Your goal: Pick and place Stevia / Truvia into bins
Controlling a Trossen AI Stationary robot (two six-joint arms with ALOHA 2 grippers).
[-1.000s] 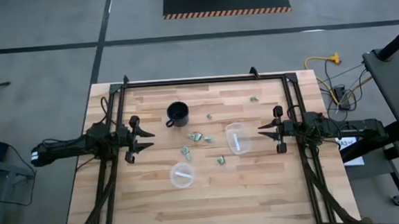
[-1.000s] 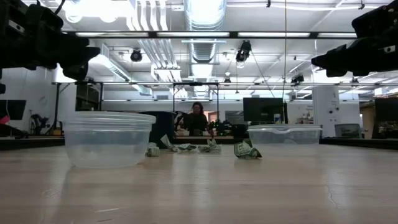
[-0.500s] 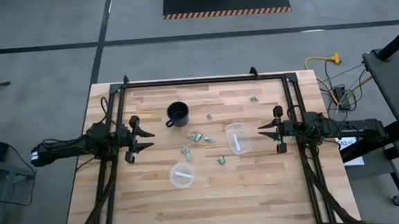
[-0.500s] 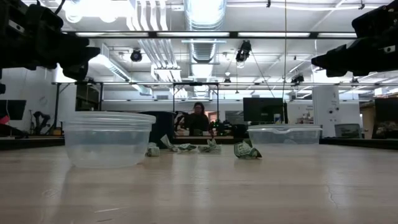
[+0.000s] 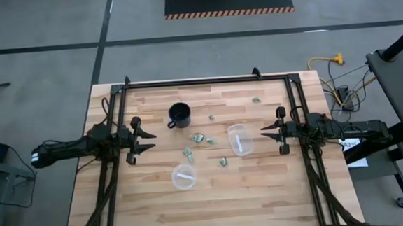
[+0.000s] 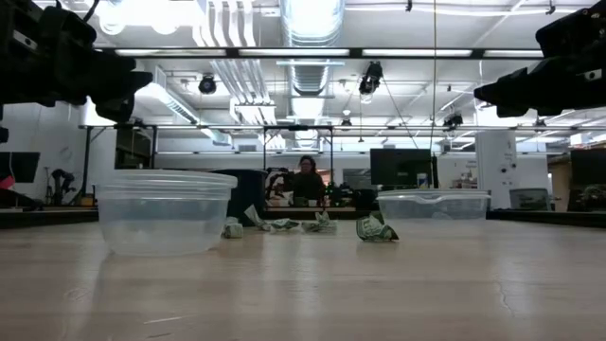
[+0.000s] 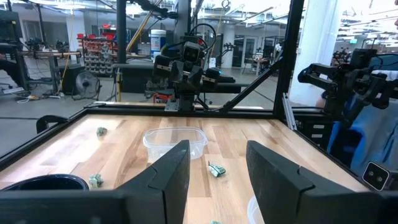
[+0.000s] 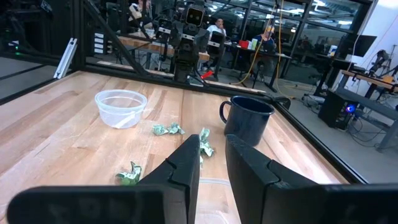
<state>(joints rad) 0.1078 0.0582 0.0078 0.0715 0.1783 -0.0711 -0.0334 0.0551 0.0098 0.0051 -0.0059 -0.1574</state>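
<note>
Several small green-and-white Stevia / Truvia sachets [image 5: 198,138] lie loose on the wooden table, mostly at its middle between the two bins, with two more [image 5: 256,100] toward the far edge. The round clear bin [image 5: 184,176] stands toward the near edge. The oblong clear bin [image 5: 239,139] stands right of centre. My left gripper [image 5: 147,139] hovers level at the table's left side, open [image 7: 214,168], with nothing between its fingers. My right gripper [image 5: 266,131] hovers level at the right side, close to the oblong bin, its fingers a narrow gap apart [image 8: 213,165] and holding nothing.
A black mug [image 5: 179,115] with a handle stands left of centre toward the far edge. A black metal frame [image 5: 199,81] runs along the far, left and right sides of the table. A person [image 6: 308,180] sits in the room beyond the table.
</note>
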